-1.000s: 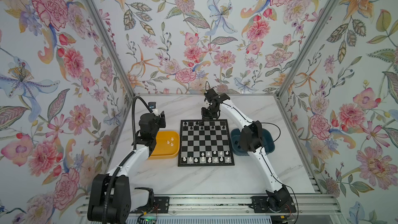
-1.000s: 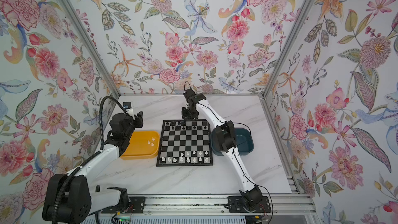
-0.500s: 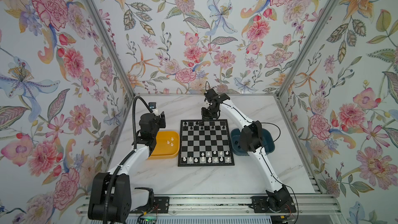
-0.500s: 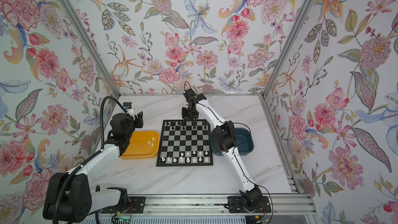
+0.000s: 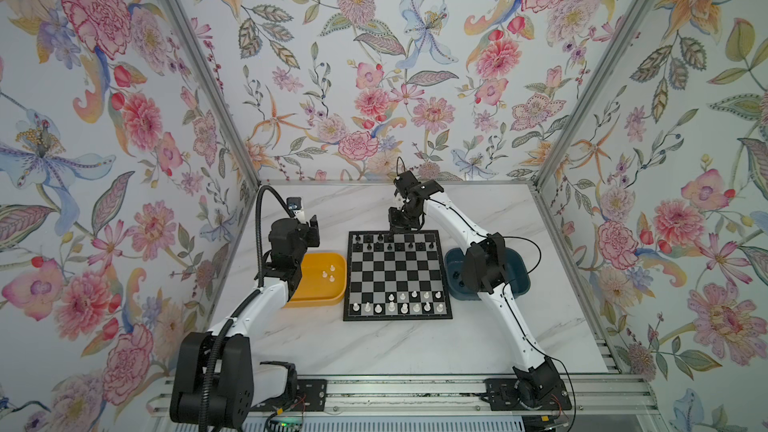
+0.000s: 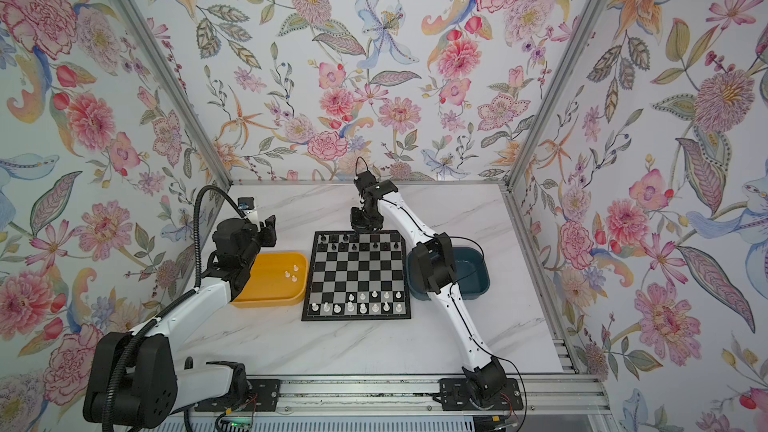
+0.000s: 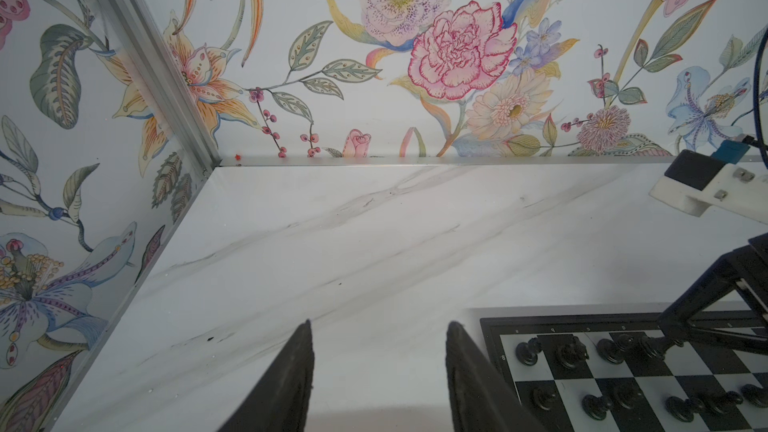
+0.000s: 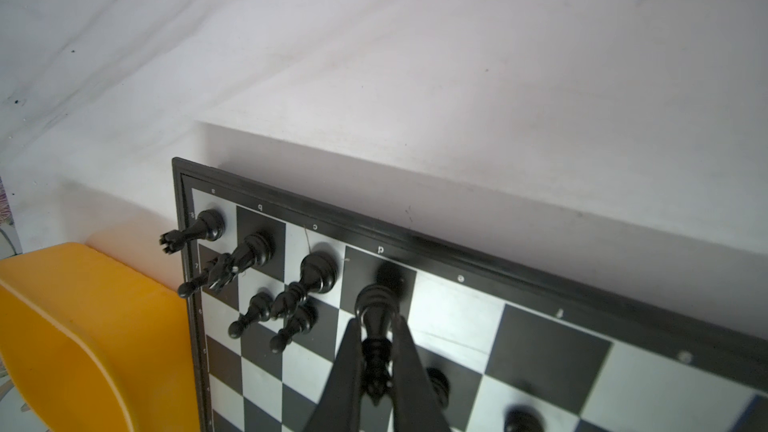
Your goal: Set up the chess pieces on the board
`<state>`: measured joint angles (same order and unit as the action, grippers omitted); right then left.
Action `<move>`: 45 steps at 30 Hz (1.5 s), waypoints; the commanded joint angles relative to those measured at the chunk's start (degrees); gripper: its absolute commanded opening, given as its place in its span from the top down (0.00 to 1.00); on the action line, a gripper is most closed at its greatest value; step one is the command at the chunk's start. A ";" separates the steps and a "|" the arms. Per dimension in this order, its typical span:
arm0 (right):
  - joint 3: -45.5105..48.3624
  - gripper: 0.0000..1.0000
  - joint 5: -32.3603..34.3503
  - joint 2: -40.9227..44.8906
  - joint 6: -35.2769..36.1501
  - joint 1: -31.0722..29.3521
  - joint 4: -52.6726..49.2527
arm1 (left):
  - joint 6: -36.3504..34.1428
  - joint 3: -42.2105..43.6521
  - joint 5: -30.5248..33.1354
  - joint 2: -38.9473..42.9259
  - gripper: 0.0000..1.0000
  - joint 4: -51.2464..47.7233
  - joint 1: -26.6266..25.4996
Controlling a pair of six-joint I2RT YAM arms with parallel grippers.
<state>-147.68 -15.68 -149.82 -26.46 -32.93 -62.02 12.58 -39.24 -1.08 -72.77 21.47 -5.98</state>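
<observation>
Gripping a black chess piece (image 8: pixel 374 305) by its upper half, the right gripper (image 8: pixel 377 320) is closed on it. The piece's long axis runs straight out past the jaws, base foremost, toward the back-row square marked d on the board (image 8: pixel 548 347) directly beneath; whether the base touches I cannot tell. The next move, I judge, is a short straight lowering and release clear of the neighbouring black piece (image 8: pixel 318 272) just beside the jaws, while the left gripper (image 7: pixel 379 323), half open and empty off the board's corner, is the farther one.
</observation>
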 commanded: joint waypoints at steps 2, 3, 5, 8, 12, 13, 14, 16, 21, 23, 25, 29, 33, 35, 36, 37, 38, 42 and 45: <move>0.37 0.89 -0.12 -1.79 -0.79 -0.11 -0.12 | -0.89 0.56 0.82 -0.44 0.48 -0.36 0.70; 0.37 0.89 -0.09 -1.92 -0.79 -0.12 -0.12 | -0.89 0.57 0.90 -0.44 0.48 -0.38 0.68; 0.48 0.89 -0.22 -2.04 -0.79 -0.12 -0.12 | -0.81 0.53 1.08 -0.66 0.48 -0.46 0.73; 0.46 0.88 -0.17 -2.19 -0.88 -0.12 -0.14 | -0.80 0.14 1.08 -1.24 0.48 -0.92 0.79; 0.44 0.87 -0.39 -2.32 -0.97 -0.20 -0.11 | -0.82 -0.52 0.91 -1.93 0.49 -1.79 0.79; 0.37 0.87 -0.40 -2.33 -0.97 -0.21 -0.12 | -0.80 -0.50 0.87 -1.93 0.49 -1.79 0.82; 0.37 0.86 -0.41 -2.39 -0.99 -0.21 -0.08 | -0.80 -0.48 0.91 -1.87 0.49 -1.78 0.75; 0.28 0.86 -0.57 -2.48 -1.05 -0.26 0.05 | -0.80 -0.49 0.99 -1.93 0.49 -1.78 0.88; 0.19 0.84 -0.66 -2.70 -1.23 -0.30 0.23 | -0.80 -0.49 0.99 -2.09 0.49 -1.79 0.88; 0.11 0.83 -0.66 -2.63 -1.23 -0.30 0.28 | -0.80 -0.48 0.99 -2.11 0.49 -1.78 0.84; 0.11 0.82 -0.65 -2.65 -1.24 -0.30 0.24 | -0.80 -0.49 0.99 -2.19 0.49 -1.78 0.81; 0.12 0.81 -0.65 -2.73 -1.34 -0.30 0.38 | -0.80 -0.52 1.04 -2.29 0.50 -1.81 0.97; 0.06 0.80 -0.75 -2.62 -1.52 -0.31 0.41 | -0.80 -0.49 1.00 -2.37 0.50 -1.79 1.01; 0.02 0.80 -0.69 -2.48 -1.57 -0.38 0.41 | -0.80 -0.49 0.99 -2.37 0.50 -1.79 1.02; 0.04 0.79 -0.73 -2.35 -1.49 -0.38 0.50 | -0.82 -0.49 0.99 -2.46 0.50 -1.75 0.99; 0.07 0.79 -0.75 -2.29 -1.51 -0.38 0.48 | -0.80 -0.53 0.99 -2.51 0.50 -1.80 1.03; 0.02 0.79 -0.70 -2.24 -1.56 -0.38 0.50 | -0.80 -0.49 0.92 -2.55 0.50 -1.76 1.04; 0.02 0.79 -0.65 -2.05 -1.66 -0.38 0.50 | -0.71 -0.51 0.83 -2.66 0.50 -1.79 1.04; 0.01 0.79 -0.84 -2.03 -1.67 -0.38 0.67 | -0.71 -0.50 0.82 -2.64 0.50 -1.79 1.13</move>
<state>-147.63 -16.10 -150.93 -27.51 -32.93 -61.63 12.58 -39.24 -1.08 -74.70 20.16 -5.72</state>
